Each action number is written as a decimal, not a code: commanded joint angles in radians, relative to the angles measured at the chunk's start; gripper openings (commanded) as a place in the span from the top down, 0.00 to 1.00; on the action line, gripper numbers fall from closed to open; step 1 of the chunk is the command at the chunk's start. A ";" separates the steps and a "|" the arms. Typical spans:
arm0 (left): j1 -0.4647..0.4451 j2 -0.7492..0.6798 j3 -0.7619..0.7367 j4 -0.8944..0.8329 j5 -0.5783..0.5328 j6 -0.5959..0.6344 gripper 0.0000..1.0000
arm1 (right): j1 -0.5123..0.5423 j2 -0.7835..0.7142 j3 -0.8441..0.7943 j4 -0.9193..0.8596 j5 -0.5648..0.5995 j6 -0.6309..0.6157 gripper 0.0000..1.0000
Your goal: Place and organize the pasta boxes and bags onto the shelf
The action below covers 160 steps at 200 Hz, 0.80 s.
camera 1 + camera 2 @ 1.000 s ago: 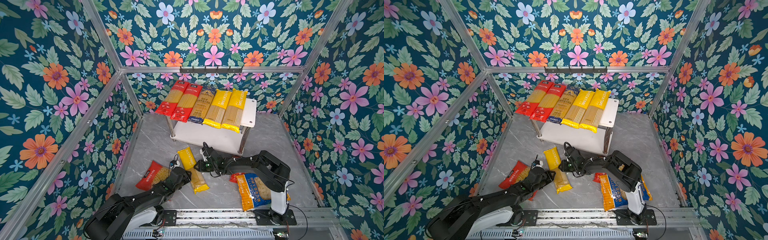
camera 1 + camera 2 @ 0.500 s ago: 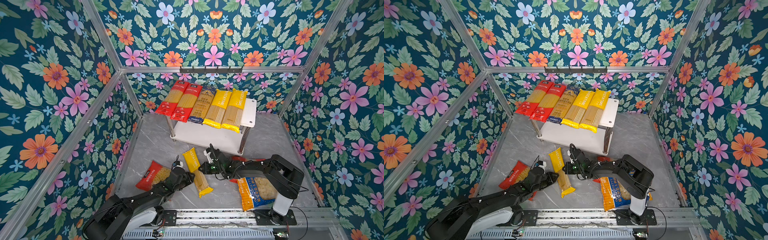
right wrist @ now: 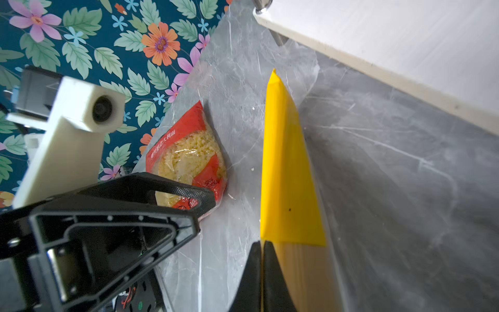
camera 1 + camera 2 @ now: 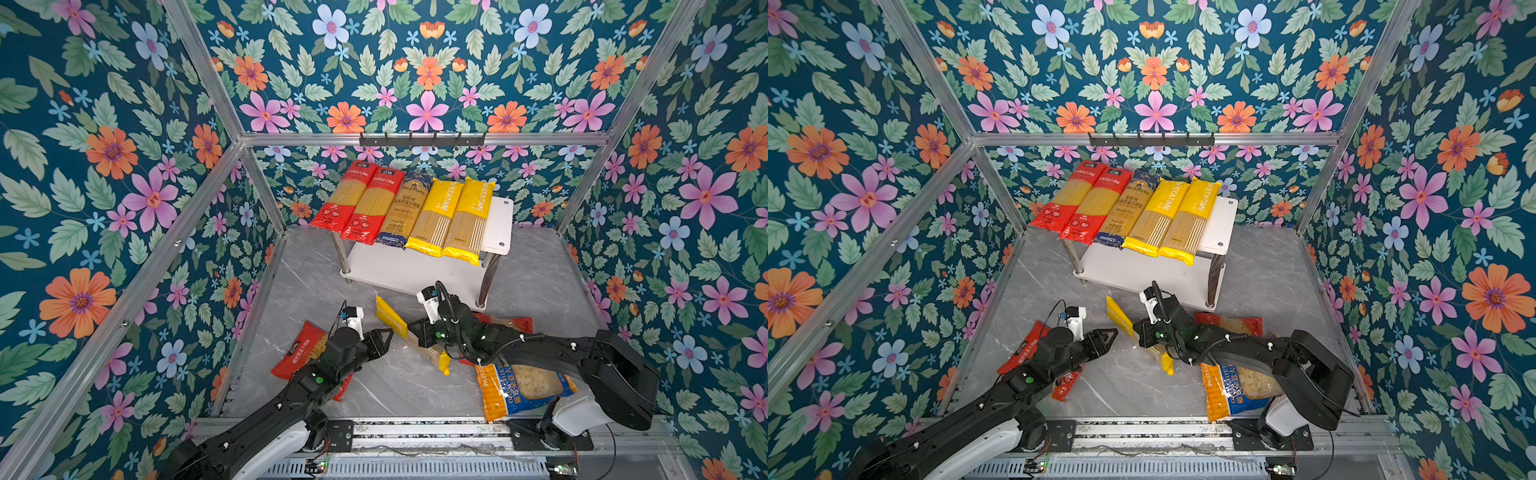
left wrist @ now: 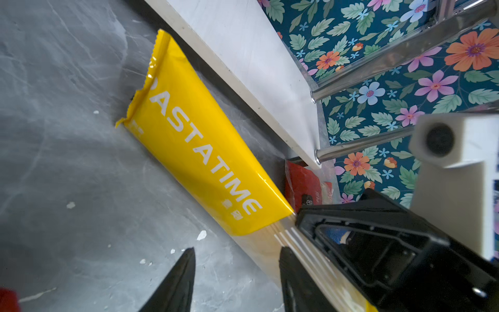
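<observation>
The shelf (image 4: 496, 216) stands at the far side. Its top tier carries five packs side by side: two red spaghetti packs (image 4: 353, 195) on the left, the navy-gold spaghetti pack (image 4: 405, 208) in the middle and two yellow PASTATIME packs (image 4: 436, 216) on the right. A black hook rail (image 4: 422, 139) runs along the wall above.

Above the grey marble tabletop (image 4: 316, 282), just near of the shelf's lower tier, the third PASTATIME pack (image 4: 390, 318) slants from far left to near right and is held up by my right gripper, turned on edge. A red macaroni bag (image 4: 301, 353) lies to its left, partly under my left arm. A second red macaroni bag (image 4: 507, 322) is mostly hidden behind my right arm. The blue-orange shells bag (image 4: 519, 386) lies near right, beneath that arm.

Both my arms stretch low and forward, meeting at the slanting pack. My right gripper (image 3: 261, 243) has its jaws pressed together against the pack's clear middle, with film pinched between them. My left gripper (image 5: 237, 254) is partly spread and holds nothing, one finger just beside the pack.
</observation>
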 commanded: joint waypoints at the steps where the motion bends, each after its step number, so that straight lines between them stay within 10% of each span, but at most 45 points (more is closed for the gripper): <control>1: 0.003 -0.005 -0.006 0.013 0.008 0.027 0.47 | 0.005 -0.021 0.005 0.040 0.024 -0.089 1.00; 111: 0.003 0.085 -0.034 0.059 0.020 0.018 0.49 | 0.002 0.054 -0.049 -0.056 0.007 0.089 1.00; 160: 0.002 0.176 -0.047 0.068 0.021 -0.002 0.51 | -0.063 0.119 0.012 -0.133 0.024 0.047 0.62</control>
